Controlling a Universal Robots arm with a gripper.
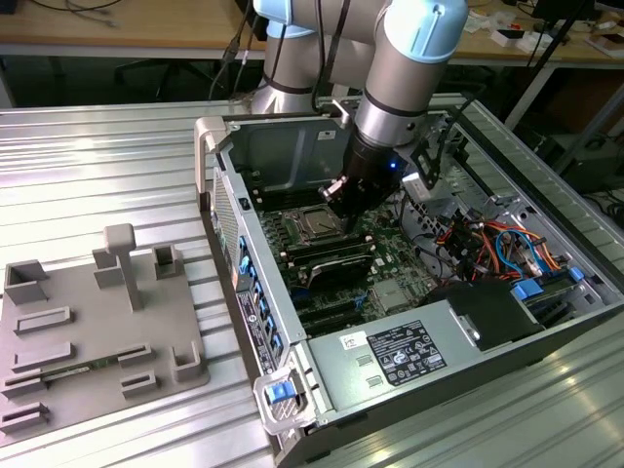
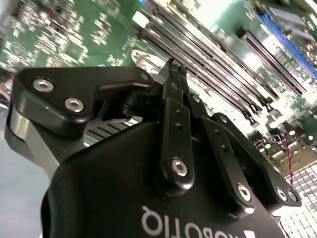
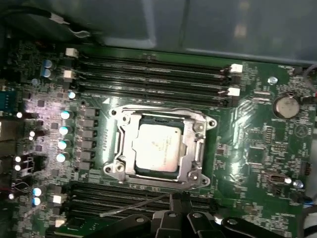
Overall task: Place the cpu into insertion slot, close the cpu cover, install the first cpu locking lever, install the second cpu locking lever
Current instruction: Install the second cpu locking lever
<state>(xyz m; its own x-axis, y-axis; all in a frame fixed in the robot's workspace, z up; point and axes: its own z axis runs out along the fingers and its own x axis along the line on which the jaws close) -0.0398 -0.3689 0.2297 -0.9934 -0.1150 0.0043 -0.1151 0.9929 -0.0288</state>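
The cpu (image 3: 157, 148) lies flat in the insertion slot (image 3: 117, 167) on the green board, its silvery top facing up. The cpu cover (image 3: 198, 145), a thin metal frame, lies down around the chip. A thin wire locking lever (image 3: 131, 207) slants across the memory slots beside the socket, and its raised end meets my fingertips. My gripper (image 3: 177, 197) is shut, just off the socket's edge; I cannot tell whether it pinches the lever. In the second wrist view the gripper (image 2: 176, 68) has its black fingers (image 2: 171, 124) pressed together. The exterior view shows the gripper (image 1: 338, 194) just beside the cpu (image 1: 316, 225).
Long black memory slots (image 3: 153, 69) flank the socket on both sides. The open computer case (image 1: 229, 210) walls me in, with a grey power-supply box (image 1: 405, 353) at the front and cable bundles (image 1: 487, 244) toward the exterior view's right. A grey fixture tray (image 1: 88, 331) lies outside the case.
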